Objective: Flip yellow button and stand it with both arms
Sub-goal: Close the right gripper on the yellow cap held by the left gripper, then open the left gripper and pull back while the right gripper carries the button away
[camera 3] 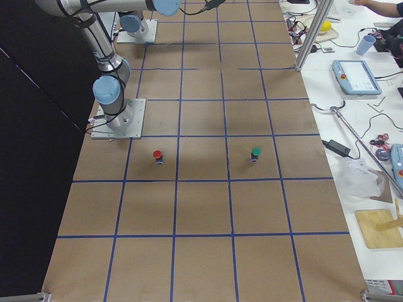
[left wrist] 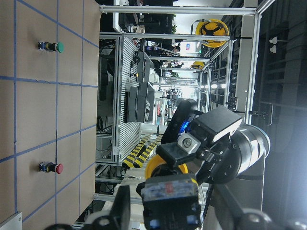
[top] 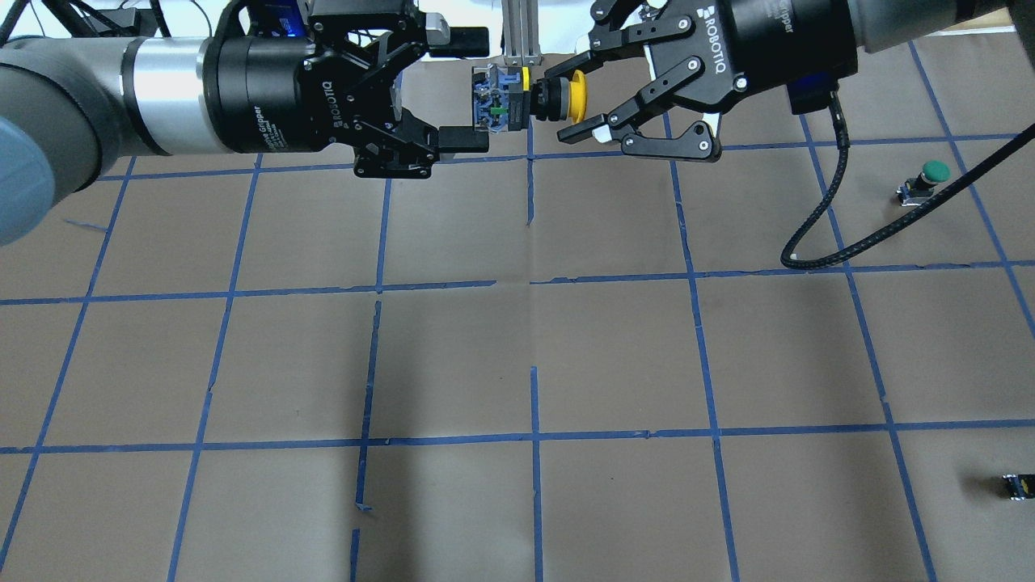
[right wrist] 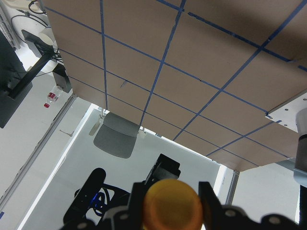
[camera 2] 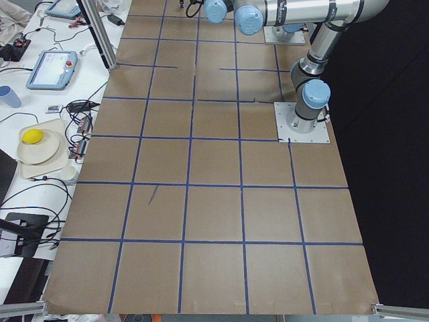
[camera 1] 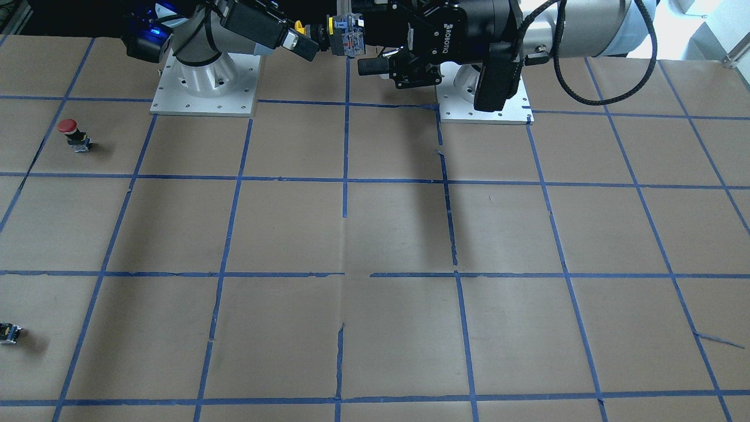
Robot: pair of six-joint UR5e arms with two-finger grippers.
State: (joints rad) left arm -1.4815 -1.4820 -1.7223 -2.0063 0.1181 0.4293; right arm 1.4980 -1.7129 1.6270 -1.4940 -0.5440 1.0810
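Observation:
The yellow button (top: 576, 97) hangs in the air over the far middle of the table, lying sideways with its yellow cap towards my right arm and its contact block (top: 495, 99) towards my left arm. My right gripper (top: 563, 103) is shut on the cap; in the right wrist view the cap (right wrist: 171, 207) sits between both fingers. My left gripper (top: 475, 89) is open, its two fingers wide apart above and below the contact block without touching it. The block also shows in the left wrist view (left wrist: 170, 197) and in the front view (camera 1: 345, 35).
A red-capped button (camera 1: 73, 133) and a green-capped button (top: 926, 179) stand on the brown paper on my right side. The two arm base plates (camera 1: 202, 88) are at the back.

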